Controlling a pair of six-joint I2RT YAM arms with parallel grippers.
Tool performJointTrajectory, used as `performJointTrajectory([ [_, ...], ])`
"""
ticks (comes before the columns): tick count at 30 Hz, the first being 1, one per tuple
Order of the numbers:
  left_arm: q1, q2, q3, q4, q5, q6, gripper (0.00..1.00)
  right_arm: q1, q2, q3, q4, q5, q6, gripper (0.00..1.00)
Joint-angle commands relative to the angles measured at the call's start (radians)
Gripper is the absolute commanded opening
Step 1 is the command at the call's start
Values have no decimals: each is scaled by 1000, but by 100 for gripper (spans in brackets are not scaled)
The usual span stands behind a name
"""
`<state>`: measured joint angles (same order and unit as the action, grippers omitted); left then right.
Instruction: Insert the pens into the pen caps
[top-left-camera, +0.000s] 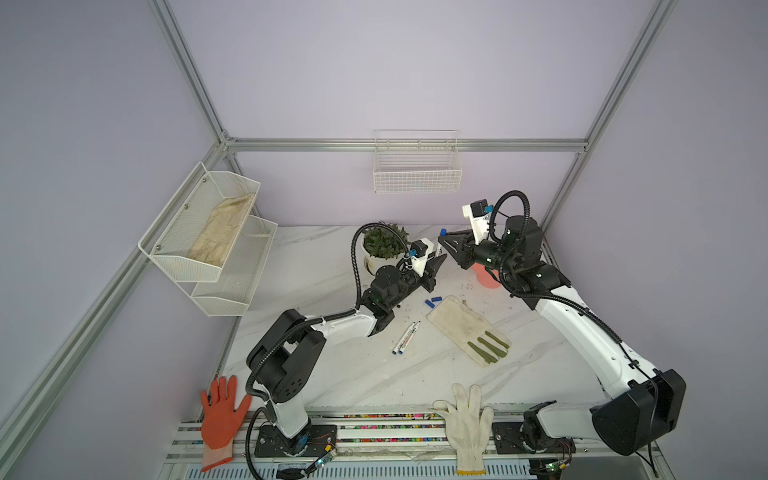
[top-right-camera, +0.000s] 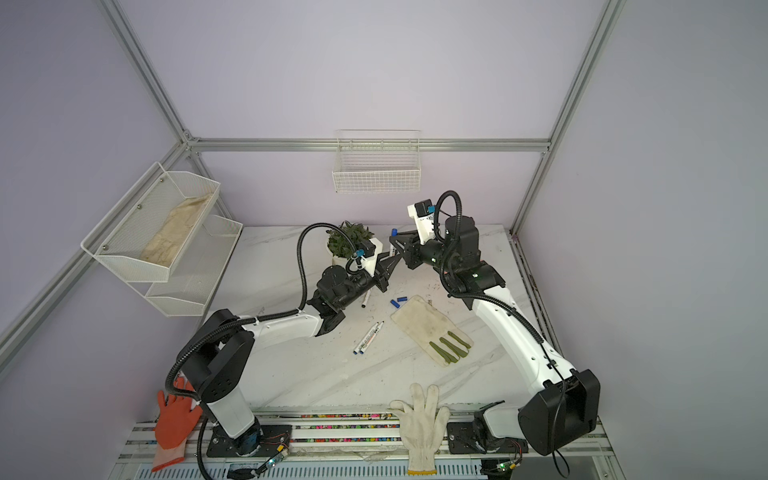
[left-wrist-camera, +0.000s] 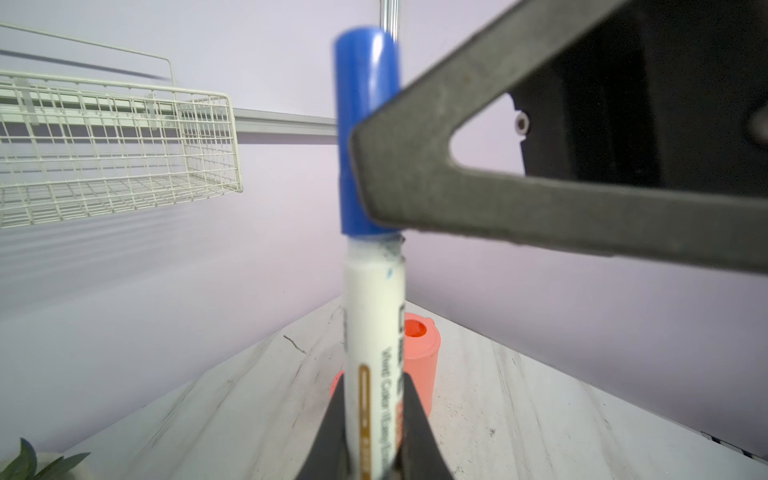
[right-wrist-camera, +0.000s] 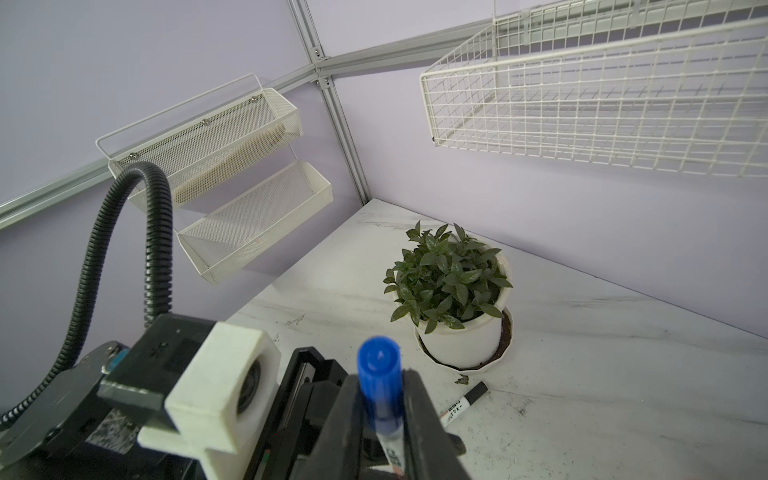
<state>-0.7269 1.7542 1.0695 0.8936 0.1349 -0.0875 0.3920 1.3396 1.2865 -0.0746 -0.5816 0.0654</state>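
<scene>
Gripped at the barrel by the closed jaws of left gripper (left-wrist-camera: 374, 436): white pen (left-wrist-camera: 374, 328), raised above the table (top-left-camera: 332, 374) near potted plant (right-wrist-camera: 449, 274). Seated on its tip: blue cap (left-wrist-camera: 365, 124), between right gripper (right-wrist-camera: 380, 384) jaws, narrowly apart; cannot tell whether pinched or free.

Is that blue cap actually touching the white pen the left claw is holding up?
Touching. The left wrist view shows the blue cap seated over the end of the white pen, with no gap where they meet.
</scene>
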Motion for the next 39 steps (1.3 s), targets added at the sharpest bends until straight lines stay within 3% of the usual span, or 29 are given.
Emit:
performJointTrajectory([
  [1,-3,-26,41,128,17,25,0,11,-18,-25,-56,-12,-11,25],
  [10,-3,4,31,130,2,34,0,11,-66,-18,-39,44,-20,43],
  [25,-8,4,-66,106,3,-23,0,11,-26,76,6,-1,2,44],
  [35,-9,7,-57,114,6,-26,0,15,29,83,40,-18,41,39],
  [39,-11,6,-51,113,9,-29,0,13,55,74,31,-8,55,21],
])
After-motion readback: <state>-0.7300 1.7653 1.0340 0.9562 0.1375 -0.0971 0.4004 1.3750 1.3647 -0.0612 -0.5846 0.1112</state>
